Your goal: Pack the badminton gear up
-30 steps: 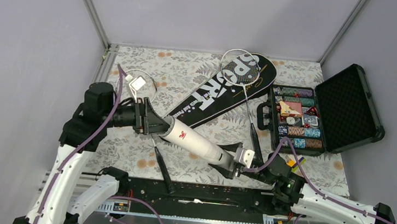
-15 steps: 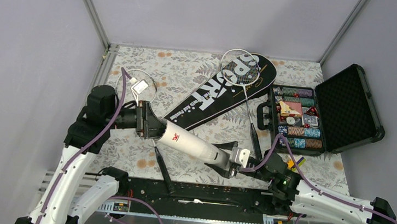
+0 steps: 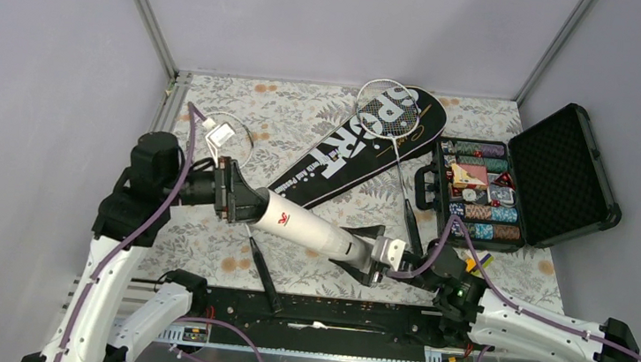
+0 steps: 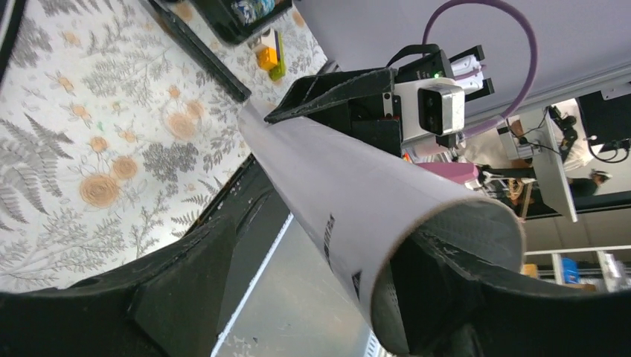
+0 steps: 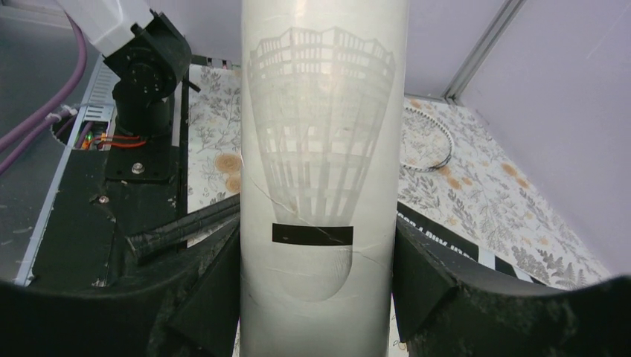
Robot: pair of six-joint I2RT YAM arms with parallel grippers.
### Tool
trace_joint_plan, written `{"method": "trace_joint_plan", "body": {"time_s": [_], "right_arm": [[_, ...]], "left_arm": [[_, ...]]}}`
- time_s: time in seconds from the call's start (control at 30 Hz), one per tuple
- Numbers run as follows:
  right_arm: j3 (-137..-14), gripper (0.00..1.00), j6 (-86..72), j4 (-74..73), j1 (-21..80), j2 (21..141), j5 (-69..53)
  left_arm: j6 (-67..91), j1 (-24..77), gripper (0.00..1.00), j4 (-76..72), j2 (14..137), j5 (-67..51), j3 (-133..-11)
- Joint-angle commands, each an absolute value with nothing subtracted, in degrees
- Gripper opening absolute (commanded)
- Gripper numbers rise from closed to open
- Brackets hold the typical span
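The white cardboard tube (image 3: pixel 304 226) hangs tilted above the front of the table. My right gripper (image 3: pixel 372 257) is shut on its right end; both fingers press its sides in the right wrist view (image 5: pixel 316 245). My left gripper (image 3: pixel 240 195) is open with one finger inside the tube's open left end (image 4: pixel 350 186) and the other outside; one finger touches it and a gap shows at the other. The black SPORT bag (image 3: pixel 356 144) lies diagonally behind. One racket (image 3: pixel 387 112) lies with its head on the bag. The other racket's handle (image 3: pixel 262 273) lies under the tube. No shuttlecock shows.
An open black case of poker chips (image 3: pixel 521 183) stands at the right. A small yellow item (image 3: pixel 473 262) lies by my right arm. The black base rail (image 3: pixel 331 311) runs along the near edge. Frame posts stand at the back corners.
The tube and my right gripper have shifted a little left toward my left gripper. My left gripper dipped toward the front, then came back up slightly.
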State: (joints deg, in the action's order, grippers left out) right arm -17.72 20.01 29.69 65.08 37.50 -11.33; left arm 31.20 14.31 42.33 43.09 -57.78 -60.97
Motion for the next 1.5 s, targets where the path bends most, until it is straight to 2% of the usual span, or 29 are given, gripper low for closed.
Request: {"method": "trace_joint_plan", "body": {"time_s": [0.0,0.2,0.43,0.57,0.8,0.93,1.07,1.2,1.27,1.37,1.47], "right_arm": [[-19.3,0.39,19.81,35.51,65.06,33.37,-8.78],[-18.75,0.39,19.69,32.54,65.04,29.65,-7.86],[-18.54,0.39,19.44,32.85,65.05,29.13,-8.23],[-19.17,0.39,19.01,34.06,65.04,30.68,-8.95],[-19.75,0.38,19.09,38.67,65.05,35.89,-8.42],[-20.34,0.38,19.09,38.85,65.06,36.42,-7.62],[-19.67,0.38,16.53,37.27,65.04,35.29,-3.67],[-18.87,0.39,15.22,37.38,65.04,35.94,-1.39],[-19.5,0.39,14.09,38.0,65.05,37.11,0.95],[-21.69,0.39,9.42,40.08,65.05,40.12,4.68],[-24.31,0.39,4.83,42.59,65.11,44.35,1.71]], "left_arm": [[28.19,14.5,0.79,45.96,41.37,-54.7,-68.93],[29.25,14.5,0.81,46.17,39.75,-53.72,-69.85],[27.99,14.5,0.78,47.42,40.23,-48.99,-70.72],[26.51,14.5,0.78,48.94,41.6,-46.43,-69.94],[30.18,14.5,0.76,42.72,41.17,-47.85,-63.81],[28.64,14.46,0.76,46.44,42.67,-45.55,-70.75],[29.35,14.48,0.83,47.87,41.72,-38.79,-77.46],[30.16,14.5,0.98,42.76,36.21,-29.2,-76.13],[31.06,14.5,0.99,36.8,32.99,-27.05,-72.11],[34.03,14.5,0.99,26.95,31.12,-32.6,-66.17],[37.29,14.49,0.96,19.95,32.58,-36.46,-61.29]]}}
